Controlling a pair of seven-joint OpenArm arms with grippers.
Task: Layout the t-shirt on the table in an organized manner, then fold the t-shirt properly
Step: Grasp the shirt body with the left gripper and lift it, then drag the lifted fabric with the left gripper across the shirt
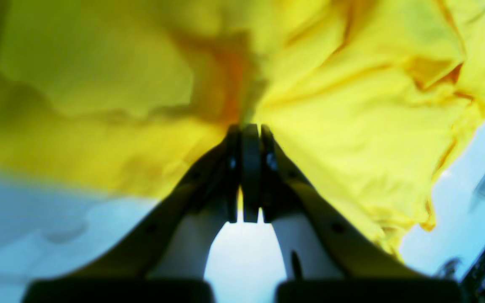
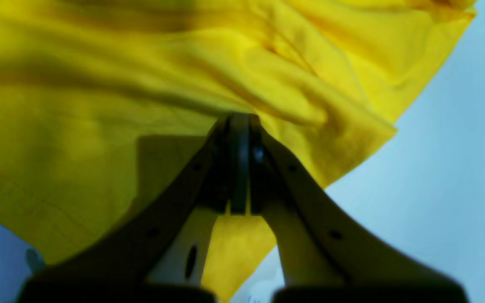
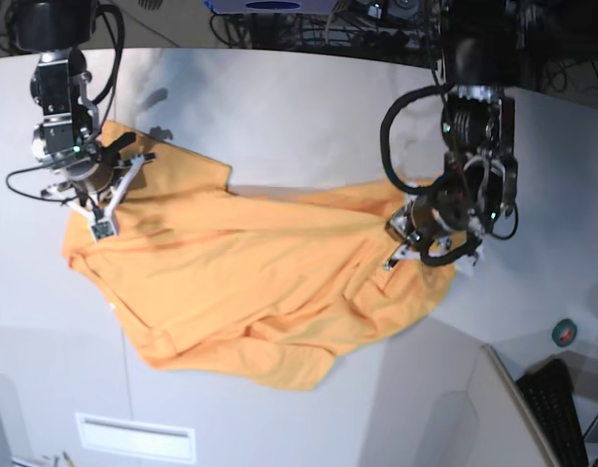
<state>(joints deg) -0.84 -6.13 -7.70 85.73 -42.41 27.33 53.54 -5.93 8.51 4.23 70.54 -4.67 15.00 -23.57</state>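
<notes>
Hands both pinching t-shirt [image 3: 250,282]: left hand [image 3: 404,238], right hand [image 3: 96,199]; hold the right still and pull with the left, low over worktop [image 3: 299,107], to flatten wrinkles.

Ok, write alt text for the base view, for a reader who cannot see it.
A large, rumpled orange-yellow cotton t-shirt lies spread on a wide white-grey table. Both arms' tools are shut on the fabric: the left tool at the shirt's right edge, the right tool at its upper left corner.
</notes>
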